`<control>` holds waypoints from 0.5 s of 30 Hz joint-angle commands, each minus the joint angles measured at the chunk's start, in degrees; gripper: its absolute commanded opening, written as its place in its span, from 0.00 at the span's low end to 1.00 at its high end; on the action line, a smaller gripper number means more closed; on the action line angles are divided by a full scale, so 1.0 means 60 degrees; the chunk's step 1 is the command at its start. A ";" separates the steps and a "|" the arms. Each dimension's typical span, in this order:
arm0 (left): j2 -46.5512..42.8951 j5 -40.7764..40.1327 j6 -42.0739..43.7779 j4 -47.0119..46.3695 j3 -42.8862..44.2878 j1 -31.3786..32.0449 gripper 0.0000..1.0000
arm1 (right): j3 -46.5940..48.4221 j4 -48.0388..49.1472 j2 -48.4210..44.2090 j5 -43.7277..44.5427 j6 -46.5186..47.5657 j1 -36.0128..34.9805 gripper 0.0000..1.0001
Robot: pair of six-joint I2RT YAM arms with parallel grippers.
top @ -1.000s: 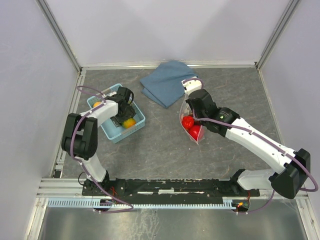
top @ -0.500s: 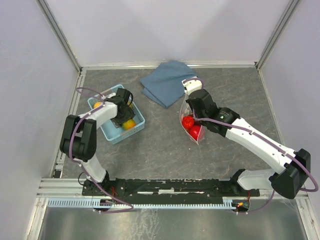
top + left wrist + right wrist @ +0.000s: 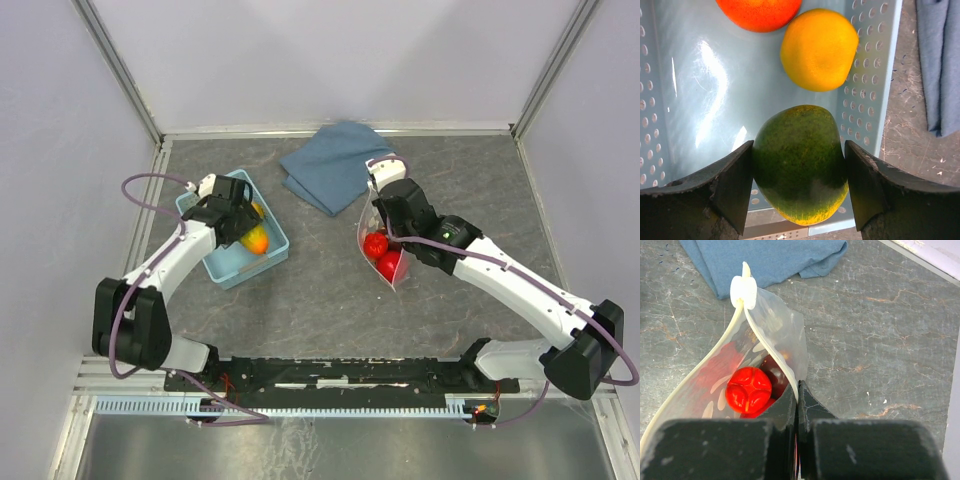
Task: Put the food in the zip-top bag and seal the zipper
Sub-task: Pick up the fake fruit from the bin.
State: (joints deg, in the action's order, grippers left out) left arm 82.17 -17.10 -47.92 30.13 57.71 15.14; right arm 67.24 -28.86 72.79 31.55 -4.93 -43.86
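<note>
Jaws of my left gripper (image 3: 798, 155) clasp a green fruit (image 3: 800, 190) over the basket (image 3: 870, 90) while my right gripper (image 3: 796, 390) pinches the rim of the zip-top bag (image 3: 780, 330) open toward 3 o'clock, where I should carry it next.

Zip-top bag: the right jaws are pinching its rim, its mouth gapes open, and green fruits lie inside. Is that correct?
Not quite. The right wrist view shows that the fruits inside the zip-top bag are red fruits, not green. The rest holds: the right gripper pinches the rim with shut jaws, and the mouth gapes open.
</note>
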 commanded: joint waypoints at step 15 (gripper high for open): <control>-0.4168 0.0912 0.1499 -0.4176 -0.1428 0.2425 0.22 | 0.0444 -0.0178 -0.0181 -0.0954 -0.0676 0.0029 0.02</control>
State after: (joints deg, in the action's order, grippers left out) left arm 60.60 -12.93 -43.42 16.49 50.33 24.38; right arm 67.26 -30.02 72.69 27.62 -7.53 -43.86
